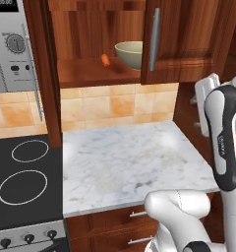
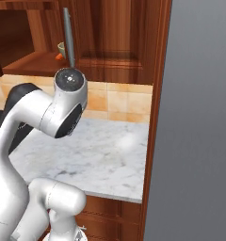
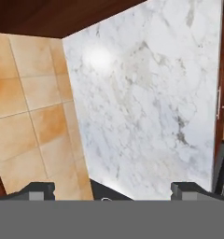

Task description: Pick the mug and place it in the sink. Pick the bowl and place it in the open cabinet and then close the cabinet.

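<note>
The olive-tan bowl (image 1: 129, 54) sits on the lower shelf inside the open cabinet (image 1: 85, 71), partly behind the right door (image 1: 189, 39) with its silver bar handle (image 1: 154, 39). A sliver of the bowl (image 2: 61, 47) peeks out beside that handle in the right base view. The left door (image 1: 44, 74) stands swung out, edge-on. My gripper (image 3: 116, 190) is open with nothing between its fingertips (image 3: 39, 189); it hovers above the marble counter (image 3: 146, 93), facing down near the tiled wall. The mug and the sink are out of view.
A small orange item (image 1: 105, 60) lies on the shelf left of the bowl. A black stovetop (image 1: 26, 172) adjoins the counter (image 1: 125, 162) on the left, a microwave (image 1: 9, 44) above it. Drawers (image 1: 134, 216) run below; a tall grey panel (image 2: 199, 117) bounds the right.
</note>
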You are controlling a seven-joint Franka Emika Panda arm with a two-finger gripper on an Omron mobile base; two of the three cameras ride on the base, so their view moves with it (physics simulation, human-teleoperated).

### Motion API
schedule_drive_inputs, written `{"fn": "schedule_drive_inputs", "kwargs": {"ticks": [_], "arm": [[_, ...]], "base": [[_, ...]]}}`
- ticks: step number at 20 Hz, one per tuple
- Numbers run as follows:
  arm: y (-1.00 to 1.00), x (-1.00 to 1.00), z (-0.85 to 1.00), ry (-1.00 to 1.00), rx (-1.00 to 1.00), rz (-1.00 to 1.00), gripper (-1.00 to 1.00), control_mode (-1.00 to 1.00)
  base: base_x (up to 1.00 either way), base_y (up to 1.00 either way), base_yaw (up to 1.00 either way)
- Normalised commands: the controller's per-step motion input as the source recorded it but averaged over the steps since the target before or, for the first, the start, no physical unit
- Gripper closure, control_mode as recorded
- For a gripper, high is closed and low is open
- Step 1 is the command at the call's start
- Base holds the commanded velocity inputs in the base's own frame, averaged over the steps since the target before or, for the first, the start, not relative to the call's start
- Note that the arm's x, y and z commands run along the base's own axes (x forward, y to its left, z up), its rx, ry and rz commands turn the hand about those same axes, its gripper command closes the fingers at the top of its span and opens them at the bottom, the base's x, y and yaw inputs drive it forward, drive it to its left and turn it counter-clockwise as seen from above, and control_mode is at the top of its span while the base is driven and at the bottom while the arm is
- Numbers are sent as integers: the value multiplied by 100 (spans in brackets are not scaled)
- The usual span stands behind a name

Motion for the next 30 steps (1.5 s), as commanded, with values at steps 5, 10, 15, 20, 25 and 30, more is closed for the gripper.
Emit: {"fn": "schedule_drive_inputs", "kwargs": {"ticks": [5,10,15,20,25,30], "arm": [[1,-67,2,0,0,0,-100,-100],[30,-55,-2,-8,-3,0,-100,-100],[63,-47,-11,-32,-16,0,-100,-100],[74,-22,-18,-29,-18,1,-100,-100],[37,0,0,-4,-4,0,-100,-100],[58,-17,0,-4,-9,0,-100,-100]], "base": [[0,0,0],[0,0,0],[0,0,0],[0,0,0],[0,0,0],[0,0,0]]}}
